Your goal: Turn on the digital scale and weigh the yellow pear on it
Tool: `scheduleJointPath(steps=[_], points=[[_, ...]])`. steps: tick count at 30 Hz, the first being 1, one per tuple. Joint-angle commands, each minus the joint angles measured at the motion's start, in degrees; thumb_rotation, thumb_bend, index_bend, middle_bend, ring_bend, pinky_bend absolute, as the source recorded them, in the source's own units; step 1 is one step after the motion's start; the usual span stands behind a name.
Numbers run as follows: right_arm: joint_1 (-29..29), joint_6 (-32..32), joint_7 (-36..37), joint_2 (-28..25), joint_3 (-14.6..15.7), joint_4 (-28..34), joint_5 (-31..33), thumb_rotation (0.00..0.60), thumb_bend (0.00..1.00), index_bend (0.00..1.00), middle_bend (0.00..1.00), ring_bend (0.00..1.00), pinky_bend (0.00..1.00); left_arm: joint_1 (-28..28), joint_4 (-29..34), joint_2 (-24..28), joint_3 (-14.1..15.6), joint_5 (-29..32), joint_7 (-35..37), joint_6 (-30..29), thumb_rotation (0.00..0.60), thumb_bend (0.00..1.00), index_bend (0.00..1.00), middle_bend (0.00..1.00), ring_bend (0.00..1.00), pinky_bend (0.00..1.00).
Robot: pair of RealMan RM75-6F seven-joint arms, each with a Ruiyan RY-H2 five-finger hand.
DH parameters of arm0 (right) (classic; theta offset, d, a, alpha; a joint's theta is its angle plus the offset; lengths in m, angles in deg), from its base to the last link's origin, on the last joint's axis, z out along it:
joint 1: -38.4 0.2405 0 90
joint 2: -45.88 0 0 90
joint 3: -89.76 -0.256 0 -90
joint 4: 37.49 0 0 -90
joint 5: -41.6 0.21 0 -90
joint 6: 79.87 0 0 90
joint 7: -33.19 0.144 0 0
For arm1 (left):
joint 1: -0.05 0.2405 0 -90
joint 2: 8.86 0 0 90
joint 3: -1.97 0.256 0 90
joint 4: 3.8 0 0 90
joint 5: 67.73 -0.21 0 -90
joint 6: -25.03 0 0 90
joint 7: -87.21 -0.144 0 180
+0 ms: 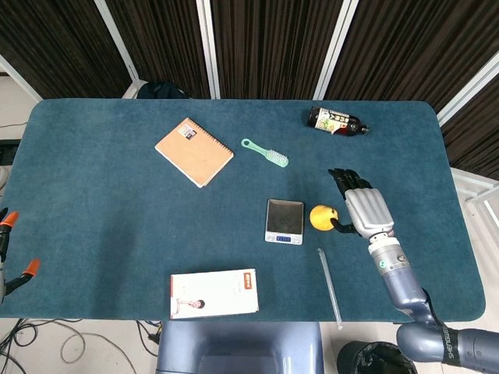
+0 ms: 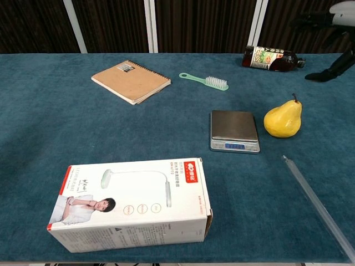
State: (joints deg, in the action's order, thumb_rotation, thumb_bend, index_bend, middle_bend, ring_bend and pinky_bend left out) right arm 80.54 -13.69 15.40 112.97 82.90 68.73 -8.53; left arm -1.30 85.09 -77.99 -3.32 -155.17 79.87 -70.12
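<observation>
The table under me is covered in teal felt-like cloth, soft and grippy, so I judge nothing will skid on it; behind it hang dark curtains between pale posts. Near left lies a lamp box, and at far left a notebook. My right hand hovers at the right, fingers spread and holding nothing, its thumb pointing at the pear from just beside it; whether it touches I cannot tell. My left hand is just in view at the far left edge. At the far right lies a dark bottle on its side. The scale sits mid-table, its steel plate bare and its near strip showing a blue display, which I take to mean it is on. A clear thin rod lies near right, and a green brush right of the notebook. The pear stands upright just right of the scale, not on it, stem up. I expect it to be light, firm and smooth-skinned, round enough to roll and easily bruised, so I would wrap my fingers round its wide lower belly, not the narrow neck or stem, and squeeze gently.
</observation>
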Motion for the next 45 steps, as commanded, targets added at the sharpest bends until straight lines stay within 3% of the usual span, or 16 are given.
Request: scheduleJointPath(steps=[1, 16, 33, 45], points=[[0.05, -2.39, -0.5, 1.19, 0.25, -2.63, 1.31, 0.6, 0.33, 0.0, 0.07, 0.03, 0.17, -0.01, -0.02, -0.04, -0.03, 0.09, -0.1, 0.06, 0.6, 0.19, 0.1, 0.05, 0.0, 0.05], [3.64, -8.71, -4.36, 8.49, -2.03, -11.8, 8.5, 0.6, 0.33, 0.0, 0.07, 0.03, 0.16, -0.07, -0.12, -0.03, -0.21, 0.34, -0.08, 0.18, 0.6, 0.19, 0.1, 0.05, 0.0, 0.05], [6.53, -10.78, -11.7, 14.34, -1.28, -17.51, 13.75, 0.6, 0.33, 0.0, 0.12, 0.12, 0.17, -0.22, -0.18, -0.17, -0.28, 0.54, -0.38, 0.47, 0.6, 0.19, 0.1, 0.05, 0.0, 0.05], [7.97, -11.97, -15.79, 16.1, -0.29, -19.58, 16.75, 0.6, 0.33, 0.03, 0.2, 0.23, 0.46, -0.31, -0.2, -0.15, -0.26, 0.62, -0.36, 0.72, 0.6, 0.19, 0.1, 0.05, 0.0, 0.05]])
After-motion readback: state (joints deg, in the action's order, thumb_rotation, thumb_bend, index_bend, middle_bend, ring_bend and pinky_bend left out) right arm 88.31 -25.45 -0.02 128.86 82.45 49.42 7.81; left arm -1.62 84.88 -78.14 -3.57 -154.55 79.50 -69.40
